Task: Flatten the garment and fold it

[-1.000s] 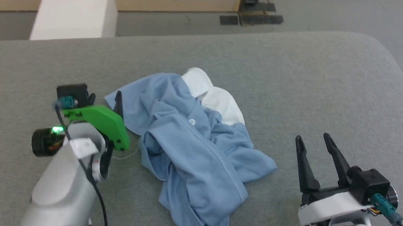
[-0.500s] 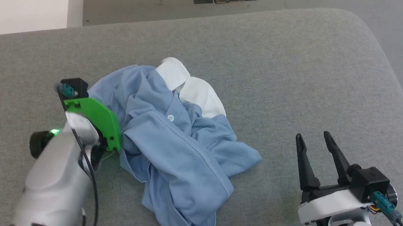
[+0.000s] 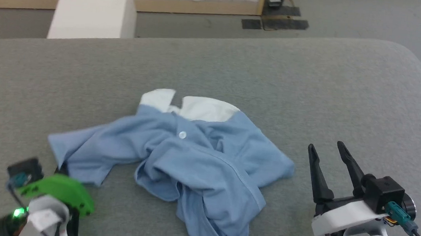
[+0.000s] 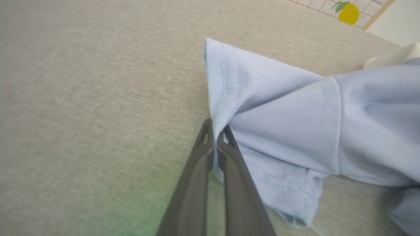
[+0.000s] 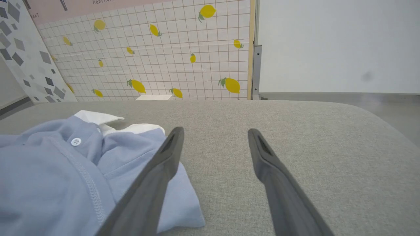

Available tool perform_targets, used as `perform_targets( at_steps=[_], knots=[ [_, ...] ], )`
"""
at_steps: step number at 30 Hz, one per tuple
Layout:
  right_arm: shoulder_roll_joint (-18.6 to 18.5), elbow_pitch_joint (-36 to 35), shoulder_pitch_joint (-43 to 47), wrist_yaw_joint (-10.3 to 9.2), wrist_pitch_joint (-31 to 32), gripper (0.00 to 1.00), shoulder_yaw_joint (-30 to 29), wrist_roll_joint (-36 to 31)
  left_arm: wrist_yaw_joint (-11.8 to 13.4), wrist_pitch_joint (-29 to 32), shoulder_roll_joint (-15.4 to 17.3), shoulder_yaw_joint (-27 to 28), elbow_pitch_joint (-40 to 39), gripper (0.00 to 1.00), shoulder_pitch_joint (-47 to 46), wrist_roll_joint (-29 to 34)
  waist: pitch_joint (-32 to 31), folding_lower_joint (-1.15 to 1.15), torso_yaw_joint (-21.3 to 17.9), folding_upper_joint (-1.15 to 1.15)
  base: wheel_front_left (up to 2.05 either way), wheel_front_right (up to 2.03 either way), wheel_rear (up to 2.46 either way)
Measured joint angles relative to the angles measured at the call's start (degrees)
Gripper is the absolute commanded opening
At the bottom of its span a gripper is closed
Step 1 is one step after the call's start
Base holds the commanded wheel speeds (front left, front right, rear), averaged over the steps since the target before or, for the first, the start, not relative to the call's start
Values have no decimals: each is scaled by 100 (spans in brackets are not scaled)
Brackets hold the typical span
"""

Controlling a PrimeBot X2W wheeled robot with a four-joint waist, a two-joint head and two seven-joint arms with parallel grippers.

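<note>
The garment [image 3: 200, 161], a light blue polo shirt with a white collar [image 3: 203, 110] and a small white button [image 3: 182, 134], lies crumpled on the grey padded table [image 3: 309, 84]. One sleeve is stretched out toward the lower left. My left gripper [image 3: 61, 167] is at that sleeve's end. In the left wrist view the left gripper [image 4: 215, 131] is shut on the stitched sleeve hem of the garment [image 4: 295, 111]. My right gripper [image 3: 325, 146] stands open just right of the shirt, nothing between its fingers. In the right wrist view the right gripper [image 5: 215, 131] has the garment [image 5: 49, 170] beside its left finger.
The table's far edge and rounded right corner [image 3: 414, 62] drop to a grey floor. A white box [image 3: 92, 9] stands beyond the far edge. A tiled wall with lemon prints [image 5: 157, 55] is behind. Bare cloth surface lies to the right and behind the shirt.
My left gripper went from open to shut on the sleeve hem and drew back toward the lower left, pulling the sleeve out sideways. The head camera also shifted. The right gripper stayed put.
</note>
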Motion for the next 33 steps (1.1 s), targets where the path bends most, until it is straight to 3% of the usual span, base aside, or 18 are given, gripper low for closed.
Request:
perform_targets(
  at_steps=[1,2,3,7,12,18,26,29,33],
  knots=[
    [0,-8,6,0,33,100,7,0,27,-12,7,45,-65,0,174,-47,-25,0,70,0,0,0,0],
    [-1,-12,7,0,76,100,13,0,29,-11,8,65,-120,30,335,-69,-46,0,142,0,0,0,0],
    [0,-12,8,0,121,100,16,-2,29,-12,1,79,-159,100,443,-97,-61,0,197,0,0,0,0],
    [1,40,7,0,466,100,5,-51,-38,-182,-126,143,-366,100,701,-298,-105,0,448,0,0,0,0],
    [-1,408,-101,0,1404,100,-151,-113,-138,-976,-271,142,-665,100,720,-175,-88,0,735,0,0,0,0],
    [3,782,-502,0,2531,100,-464,-148,-310,-1203,-488,241,-1124,100,702,482,25,0,1025,0,0,0,0],
    [-14,1043,-844,-1,4240,100,-612,-396,-808,-1226,-929,593,-1708,100,692,1407,238,0,1322,0,0,0,0],
    [-63,853,-912,-2,4781,0,-445,-476,-954,-1226,-1000,679,-1684,100,697,1571,299,0,1378,0,0,0,0],
    [-18,548,-875,-2,5033,0,-333,-500,-1115,-1226,-958,704,-1363,100,681,1828,340,0,1371,0,0,0,0]
  ],
)
